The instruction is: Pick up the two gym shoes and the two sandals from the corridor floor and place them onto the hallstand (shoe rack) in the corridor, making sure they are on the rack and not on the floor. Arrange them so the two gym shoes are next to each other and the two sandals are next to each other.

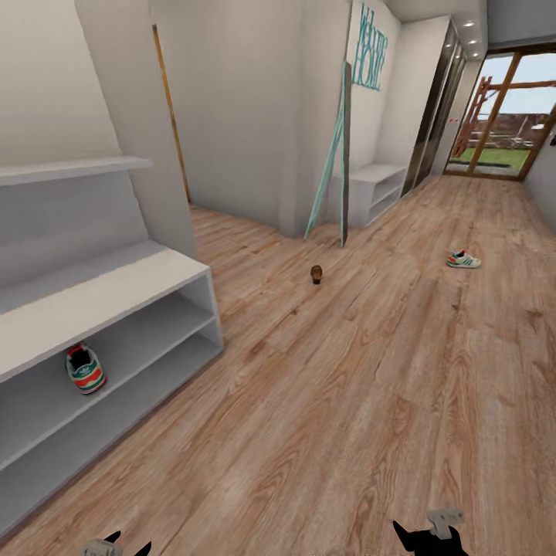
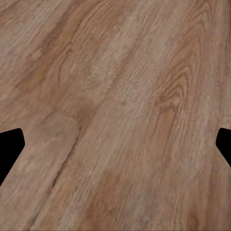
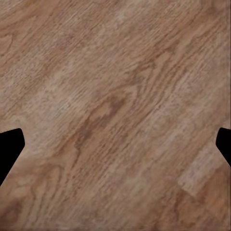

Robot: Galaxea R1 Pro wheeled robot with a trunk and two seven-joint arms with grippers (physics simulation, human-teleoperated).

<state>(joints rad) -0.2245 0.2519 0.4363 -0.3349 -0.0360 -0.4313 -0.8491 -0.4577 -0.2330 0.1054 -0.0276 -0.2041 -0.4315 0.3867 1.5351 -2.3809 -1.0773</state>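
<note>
The hallstand (image 1: 116,289) stands at the left of the head view. One gym shoe (image 1: 85,369) rests on its upper open shelf, heel facing out. A second gym shoe (image 1: 462,259) lies on the corridor floor (image 1: 347,386) far ahead to the right. A dark brown sandal (image 1: 316,273) sits on the floor ahead at mid-distance, seen end-on. My left gripper (image 1: 127,543) and right gripper (image 1: 428,533) hang low at the picture's bottom edge. In the wrist views the left gripper (image 2: 115,144) and right gripper (image 3: 115,144) are open, with bare planks between the fingertips.
A wall shelf (image 1: 69,168) juts out above the hallstand. A similar grey bench (image 1: 374,189) stands farther down under teal lettering, with a tall teal-framed panel (image 1: 336,154) leaning next to it. A glass door (image 1: 502,116) ends the corridor.
</note>
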